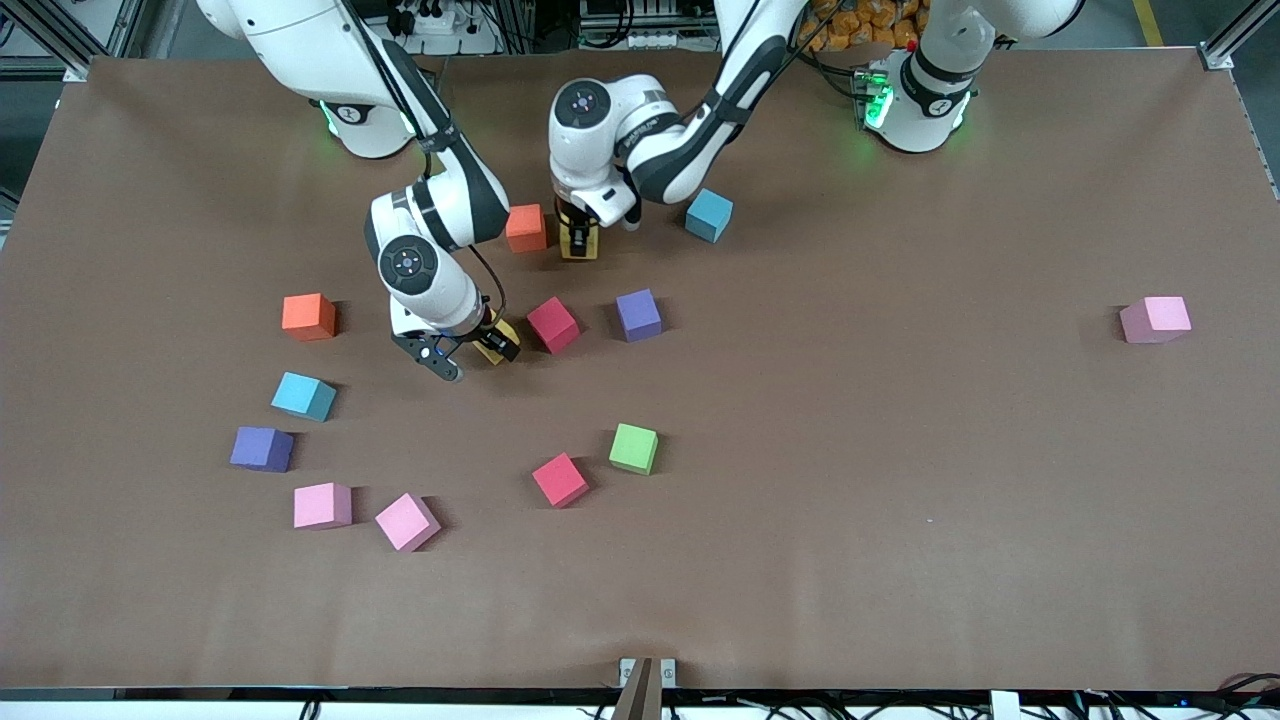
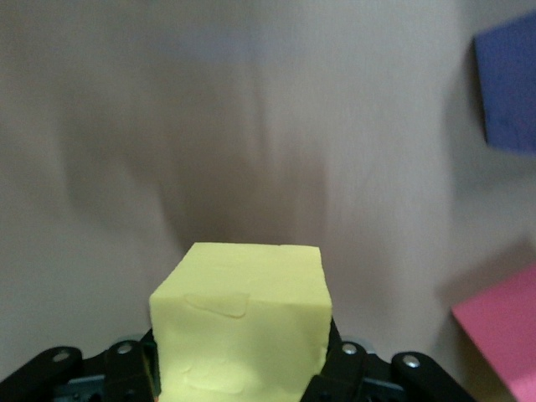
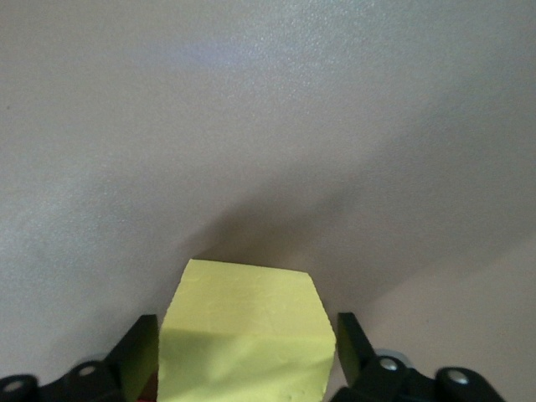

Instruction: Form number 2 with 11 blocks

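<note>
My left gripper (image 1: 578,236) is shut on a yellow block (image 2: 243,322), low over the table beside an orange block (image 1: 526,227). My right gripper (image 1: 490,345) is open, and its fingers (image 3: 138,347) flank a second yellow block (image 3: 247,331) on the table beside a red block (image 1: 553,324). A thin gap shows at one finger. The other blocks lie scattered: purple (image 1: 638,314), light blue (image 1: 709,215), orange (image 1: 308,316), green (image 1: 634,448) and red (image 1: 560,479). No number 2 is in view.
Toward the right arm's end lie a light blue block (image 1: 303,396), a purple block (image 1: 262,449) and two pink blocks (image 1: 322,505) (image 1: 407,521). A lone pink block (image 1: 1155,319) sits toward the left arm's end. The brown table (image 1: 900,500) reaches the front edge.
</note>
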Robot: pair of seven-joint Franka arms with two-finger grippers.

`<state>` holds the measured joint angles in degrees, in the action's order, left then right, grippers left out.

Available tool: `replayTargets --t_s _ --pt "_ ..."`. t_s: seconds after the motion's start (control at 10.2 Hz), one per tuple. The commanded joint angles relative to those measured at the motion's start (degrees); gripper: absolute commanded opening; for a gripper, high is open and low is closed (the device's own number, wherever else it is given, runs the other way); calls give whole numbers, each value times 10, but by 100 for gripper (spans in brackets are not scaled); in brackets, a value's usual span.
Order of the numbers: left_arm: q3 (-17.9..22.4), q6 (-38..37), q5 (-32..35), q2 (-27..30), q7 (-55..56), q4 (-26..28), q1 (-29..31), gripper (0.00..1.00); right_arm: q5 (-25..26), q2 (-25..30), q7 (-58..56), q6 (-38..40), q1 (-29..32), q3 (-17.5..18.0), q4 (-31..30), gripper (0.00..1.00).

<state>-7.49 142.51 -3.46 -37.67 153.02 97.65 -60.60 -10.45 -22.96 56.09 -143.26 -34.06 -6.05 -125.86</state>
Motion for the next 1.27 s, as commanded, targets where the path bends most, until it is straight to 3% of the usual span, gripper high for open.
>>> replayTargets --t_s 0.0,0.29,0.49,1.17 --pt "1 -2 4 -2 16 -6 -9 7 -28 3 8 -17 15 2 -4 0" --pt "1 -1 3 -19 41 -9 -12 7 -33 23 39 -10 40 0 -4 0" --pt "2 -1 2 -39 47 -39 -13 7 -32 32 56 -2 48 -1 -8 0" --pt "2 -1 -7 -79 50 -82 -26 7 -31 133 74 4 82 -3 -144 0"
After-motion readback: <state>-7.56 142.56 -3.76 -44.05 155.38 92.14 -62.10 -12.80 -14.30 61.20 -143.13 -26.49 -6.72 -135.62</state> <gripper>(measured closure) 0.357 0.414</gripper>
